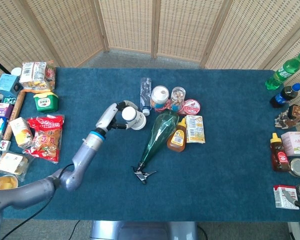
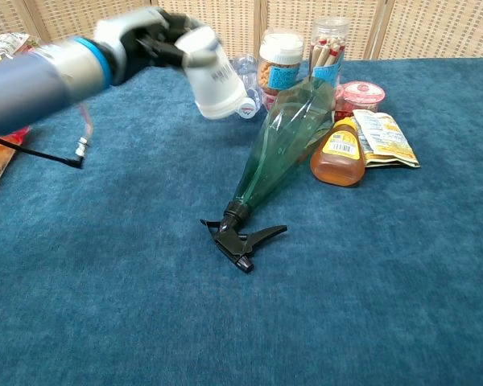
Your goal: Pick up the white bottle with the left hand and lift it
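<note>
The white bottle (image 1: 132,118) (image 2: 214,75) is off the table and tilted, its cap end toward my left hand (image 1: 113,116) (image 2: 142,38), which grips it near the top. It hangs left of the green spray bottle (image 1: 156,136) (image 2: 283,137), above the blue cloth. Motion blurs the hand in the chest view. My right hand is partly in the head view, at the lower right edge.
A clear bottle (image 1: 145,95), a nut jar (image 1: 159,96), a stick jar (image 1: 178,97), a pink cup (image 1: 192,107), a honey bottle (image 1: 177,136) and a sachet (image 1: 195,128) cluster behind and right of the spray bottle. Snack packs (image 1: 42,137) line the left edge, bottles and jars (image 1: 285,90) the right.
</note>
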Action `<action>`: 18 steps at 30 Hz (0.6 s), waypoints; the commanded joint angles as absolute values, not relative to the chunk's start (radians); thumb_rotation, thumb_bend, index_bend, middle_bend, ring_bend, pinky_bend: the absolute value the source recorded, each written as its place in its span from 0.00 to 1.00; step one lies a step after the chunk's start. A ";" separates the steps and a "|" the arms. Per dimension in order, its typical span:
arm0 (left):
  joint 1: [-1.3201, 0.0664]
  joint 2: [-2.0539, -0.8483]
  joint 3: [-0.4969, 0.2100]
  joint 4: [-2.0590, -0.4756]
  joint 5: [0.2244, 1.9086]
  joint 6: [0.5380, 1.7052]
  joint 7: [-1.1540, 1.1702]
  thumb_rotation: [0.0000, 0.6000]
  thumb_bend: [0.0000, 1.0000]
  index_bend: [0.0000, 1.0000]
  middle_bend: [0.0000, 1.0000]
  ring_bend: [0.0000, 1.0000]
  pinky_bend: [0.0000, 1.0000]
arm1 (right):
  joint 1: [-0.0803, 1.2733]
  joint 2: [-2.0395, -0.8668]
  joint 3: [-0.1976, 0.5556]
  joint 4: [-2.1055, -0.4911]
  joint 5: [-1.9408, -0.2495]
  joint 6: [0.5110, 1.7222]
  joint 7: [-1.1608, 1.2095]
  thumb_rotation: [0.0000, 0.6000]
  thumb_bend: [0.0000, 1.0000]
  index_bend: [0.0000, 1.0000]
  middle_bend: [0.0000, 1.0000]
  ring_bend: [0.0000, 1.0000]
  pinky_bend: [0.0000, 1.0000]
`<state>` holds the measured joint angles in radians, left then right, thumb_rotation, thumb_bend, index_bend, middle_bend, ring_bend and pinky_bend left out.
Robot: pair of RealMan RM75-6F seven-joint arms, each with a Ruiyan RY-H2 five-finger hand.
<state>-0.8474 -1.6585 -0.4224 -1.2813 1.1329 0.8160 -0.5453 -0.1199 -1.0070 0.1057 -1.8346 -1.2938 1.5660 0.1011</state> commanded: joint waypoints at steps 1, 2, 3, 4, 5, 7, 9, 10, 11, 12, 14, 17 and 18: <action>-0.751 -1.512 -0.439 -1.463 1.163 0.888 -0.604 1.00 0.50 0.50 0.48 0.54 0.42 | -0.113 -1.017 0.106 -1.825 -1.299 1.556 0.106 0.86 0.00 0.00 0.08 0.00 0.11; -0.738 -1.487 -0.444 -1.494 1.168 0.900 -0.612 1.00 0.50 0.50 0.48 0.54 0.42 | -0.111 -1.020 0.106 -1.822 -1.300 1.553 0.109 0.86 0.00 0.00 0.08 0.00 0.11; -0.724 -1.464 -0.450 -1.524 1.174 0.914 -0.621 1.00 0.50 0.50 0.48 0.54 0.42 | -0.109 -1.023 0.106 -1.819 -1.302 1.549 0.111 0.86 0.00 0.00 0.08 0.00 0.11; -0.707 -1.435 -0.458 -1.563 1.181 0.931 -0.636 1.00 0.50 0.50 0.48 0.54 0.42 | -0.107 -1.028 0.105 -1.814 -1.304 1.545 0.113 0.86 0.00 0.00 0.08 0.00 0.11; -0.695 -1.414 -0.464 -1.591 1.187 0.942 -0.650 1.00 0.50 0.50 0.47 0.53 0.42 | -0.106 -1.031 0.105 -1.811 -1.305 1.543 0.115 0.86 0.00 0.00 0.08 0.00 0.11; -0.672 -1.374 -0.476 -1.642 1.198 0.958 -0.684 1.00 0.50 0.50 0.47 0.53 0.42 | -0.102 -1.035 0.105 -1.806 -1.307 1.537 0.117 0.86 0.00 0.00 0.08 0.00 0.11; -0.650 -1.334 -0.489 -1.690 1.212 0.972 -0.728 1.00 0.50 0.50 0.47 0.53 0.41 | -0.099 -1.038 0.106 -1.804 -1.311 1.534 0.119 0.86 0.00 0.00 0.08 0.00 0.11; -0.643 -1.321 -0.495 -1.705 1.217 0.979 -0.742 1.00 0.50 0.50 0.47 0.52 0.41 | -0.097 -1.039 0.106 -1.803 -1.313 1.533 0.120 0.86 0.00 0.00 0.08 0.00 0.11; -0.636 -1.307 -0.501 -1.719 1.223 0.990 -0.757 1.00 0.50 0.50 0.47 0.52 0.41 | -0.096 -1.041 0.106 -1.803 -1.315 1.531 0.121 0.86 0.00 0.00 0.08 0.00 0.11; -0.632 -1.300 -0.505 -1.727 1.229 0.998 -0.766 1.00 0.50 0.50 0.47 0.52 0.41 | -0.094 -1.043 0.106 -1.802 -1.317 1.530 0.121 0.86 0.00 0.00 0.08 0.00 0.11; -0.627 -1.289 -0.513 -1.741 1.236 1.013 -0.787 1.00 0.50 0.50 0.46 0.52 0.41 | -0.092 -1.044 0.107 -1.802 -1.317 1.528 0.117 0.86 0.00 0.00 0.08 0.00 0.11; -0.626 -1.282 -0.524 -1.753 1.240 1.025 -0.827 1.00 0.50 0.50 0.46 0.52 0.40 | -0.092 -1.044 0.108 -1.805 -1.312 1.526 0.112 0.85 0.00 0.00 0.08 0.00 0.11; -0.627 -1.279 -0.526 -1.755 1.240 1.023 -0.840 1.00 0.50 0.50 0.46 0.52 0.40 | -0.092 -1.043 0.108 -1.806 -1.310 1.527 0.110 0.86 0.00 0.00 0.08 0.00 0.11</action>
